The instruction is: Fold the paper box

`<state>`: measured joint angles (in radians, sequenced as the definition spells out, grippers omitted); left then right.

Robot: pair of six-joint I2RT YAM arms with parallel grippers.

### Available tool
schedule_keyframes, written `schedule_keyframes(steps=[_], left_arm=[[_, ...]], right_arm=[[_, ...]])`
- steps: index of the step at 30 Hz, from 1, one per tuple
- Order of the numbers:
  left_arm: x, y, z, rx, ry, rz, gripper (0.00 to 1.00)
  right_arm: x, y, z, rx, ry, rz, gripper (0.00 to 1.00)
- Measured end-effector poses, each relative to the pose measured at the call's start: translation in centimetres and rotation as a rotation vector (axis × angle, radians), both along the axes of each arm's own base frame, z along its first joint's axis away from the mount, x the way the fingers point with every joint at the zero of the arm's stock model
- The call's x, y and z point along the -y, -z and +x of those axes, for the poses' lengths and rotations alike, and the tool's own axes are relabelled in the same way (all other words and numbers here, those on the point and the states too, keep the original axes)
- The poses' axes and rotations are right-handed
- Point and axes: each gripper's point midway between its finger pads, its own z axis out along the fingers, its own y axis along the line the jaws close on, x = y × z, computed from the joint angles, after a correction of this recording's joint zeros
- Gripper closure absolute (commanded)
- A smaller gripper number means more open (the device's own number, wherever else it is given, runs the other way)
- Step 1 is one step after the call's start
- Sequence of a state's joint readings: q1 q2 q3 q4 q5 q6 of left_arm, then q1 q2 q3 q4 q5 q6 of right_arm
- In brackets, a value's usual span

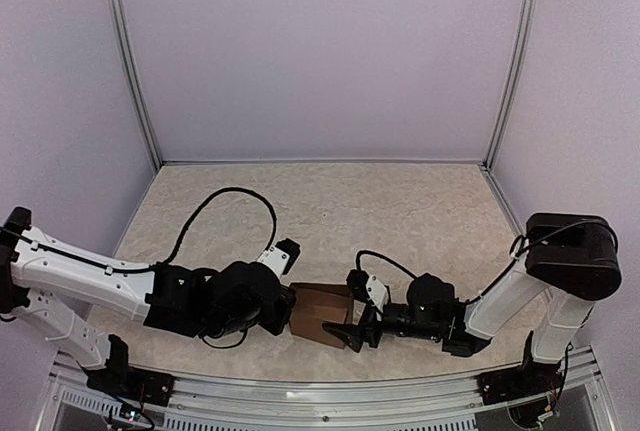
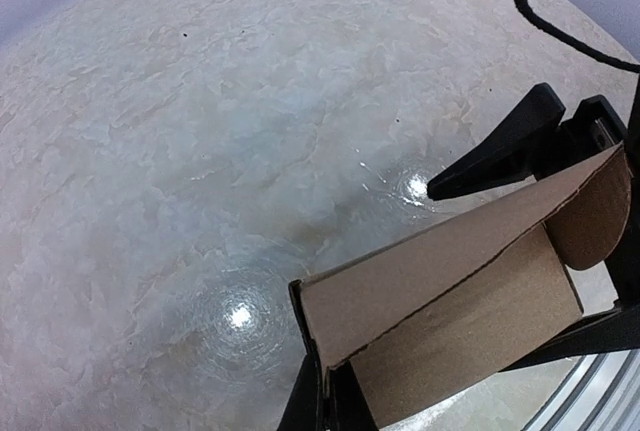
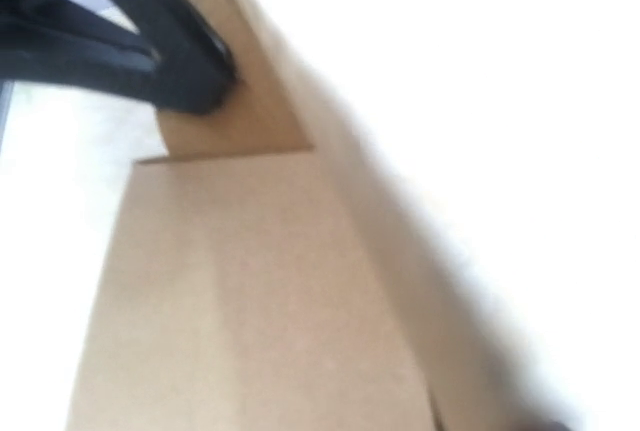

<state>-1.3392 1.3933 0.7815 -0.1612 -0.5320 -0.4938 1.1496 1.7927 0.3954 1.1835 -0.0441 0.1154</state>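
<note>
Paper box: brown cardboard, partly folded. It sits near the front edge of the table, between the two grippers, just left of centre in the top view.
Box shape: in the left wrist view one long panel leans sloped over another. A rounded tab at its far end curls downward.
Left gripper: at the box's left side, pinched thin on cardboard. In its own wrist view a panel's edge is caught between the fingers at the bottom of the frame.
Right gripper: at the box's right near corner, jaws spread wide. The left wrist view shows its black fingers well apart, one above the sloped panel and one under the box. Whether either touches the cardboard I cannot tell.
Right wrist view: blurred, with cardboard filling most of the frame. A dark finger shape presses a flap at upper left; whose it is I cannot tell.
Table surface: pale, marbled, with two bright glare spots.
Cable: a black loop arching from the left arm over the table.
</note>
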Motion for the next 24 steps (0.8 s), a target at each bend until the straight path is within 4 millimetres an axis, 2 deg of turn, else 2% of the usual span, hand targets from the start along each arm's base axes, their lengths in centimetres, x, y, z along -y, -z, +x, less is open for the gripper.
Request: schedule_keyframes(steps=[2,4,5,12,17,20,24], left_arm=[[0.1,0.0,0.0,-0.007,-0.004,0.009,1.00],[0.3,0.0,0.0,-0.013,-0.008,0.015,1.00],[0.3,0.0,0.0,-0.015,-0.010,0.019,1.00],[0.6,0.0,0.0,-0.024,-0.015,0.044,1.00],[0.7,0.0,0.1,-0.026,-0.015,0.055,1.00],[0.7,0.0,0.1,-0.027,-0.015,0.060,1.00],[0.8,0.0,0.1,-0.028,-0.014,0.064,1.00]], right_arm=[[0.4,-0.8,-0.2,0.010,-0.003,0.000,0.08],[0.8,-1.9,-0.4,0.021,-0.007,0.005,0.01],[0.9,-2.6,-0.5,0.026,-0.008,0.008,0.01],[3.1,-7.4,-0.6,0.032,0.016,0.032,0.00],[4.6,-10.2,-0.9,-0.035,0.046,0.042,0.01],[5.1,-10.8,-1.7,-0.070,0.025,0.038,0.13],[5.6,-8.5,-2.1,-0.150,0.028,-0.047,0.48]])
